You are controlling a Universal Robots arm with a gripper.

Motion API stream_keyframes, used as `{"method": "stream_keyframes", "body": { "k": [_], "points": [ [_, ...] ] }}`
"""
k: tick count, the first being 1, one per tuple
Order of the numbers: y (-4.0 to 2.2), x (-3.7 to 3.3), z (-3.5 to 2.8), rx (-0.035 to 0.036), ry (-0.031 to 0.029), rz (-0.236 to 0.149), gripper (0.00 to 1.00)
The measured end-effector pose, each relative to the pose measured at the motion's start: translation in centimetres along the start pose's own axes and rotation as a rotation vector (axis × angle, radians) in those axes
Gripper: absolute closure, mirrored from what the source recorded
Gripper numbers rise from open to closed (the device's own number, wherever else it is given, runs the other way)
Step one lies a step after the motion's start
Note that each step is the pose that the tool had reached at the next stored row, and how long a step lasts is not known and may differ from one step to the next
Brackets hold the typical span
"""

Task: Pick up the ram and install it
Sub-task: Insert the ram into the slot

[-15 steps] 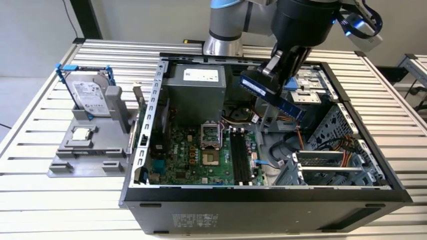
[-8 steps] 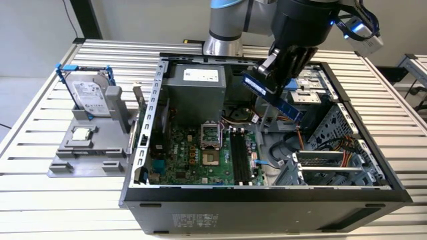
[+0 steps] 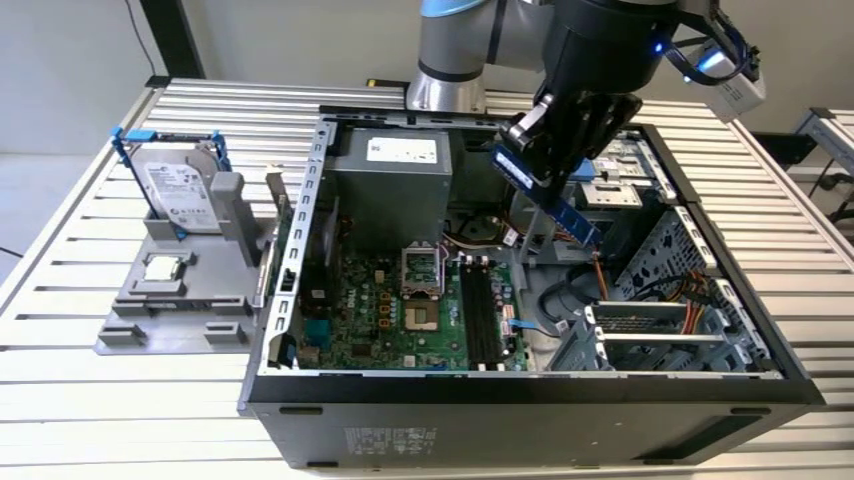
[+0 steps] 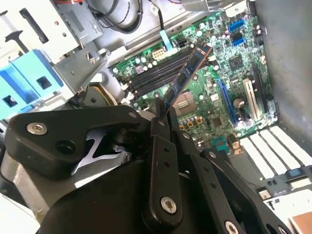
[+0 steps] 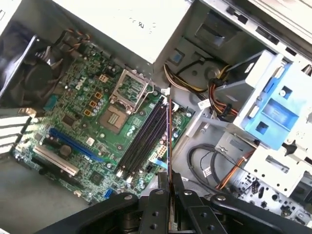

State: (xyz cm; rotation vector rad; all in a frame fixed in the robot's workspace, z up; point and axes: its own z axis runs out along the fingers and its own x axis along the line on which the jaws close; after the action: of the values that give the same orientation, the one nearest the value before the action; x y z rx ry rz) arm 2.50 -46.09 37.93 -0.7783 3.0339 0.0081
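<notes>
Green motherboard with black memory slots. Above it the ram is blue with dark chips, held in the black hand. Around the motherboard, pale ribbed table.

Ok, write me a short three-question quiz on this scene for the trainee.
1. True or false: the ram is already seated in the memory slots.
2. What is the gripper shut on? A) a cable B) the ram C) a fan
3. Name the thing standing upright in the grey holder at the exterior view's left.

Key: 1 false, it is held tilted over the open case. 2 B. 3 the hard drive.
</notes>
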Motion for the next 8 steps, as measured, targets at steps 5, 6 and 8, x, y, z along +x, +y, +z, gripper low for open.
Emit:
{"method": "stream_keyframes", "body": {
  "k": [5, 6, 8],
  "points": [
    [0.00, 0.00, 0.00, 0.0008, -0.0003, 0.080, 1.00],
    [0.00, 0.00, 0.00, 0.0010, -0.0003, 0.097, 1.00],
    [0.00, 0.00, 0.00, 0.0013, -0.0004, 0.129, 1.00]
  ]
}}
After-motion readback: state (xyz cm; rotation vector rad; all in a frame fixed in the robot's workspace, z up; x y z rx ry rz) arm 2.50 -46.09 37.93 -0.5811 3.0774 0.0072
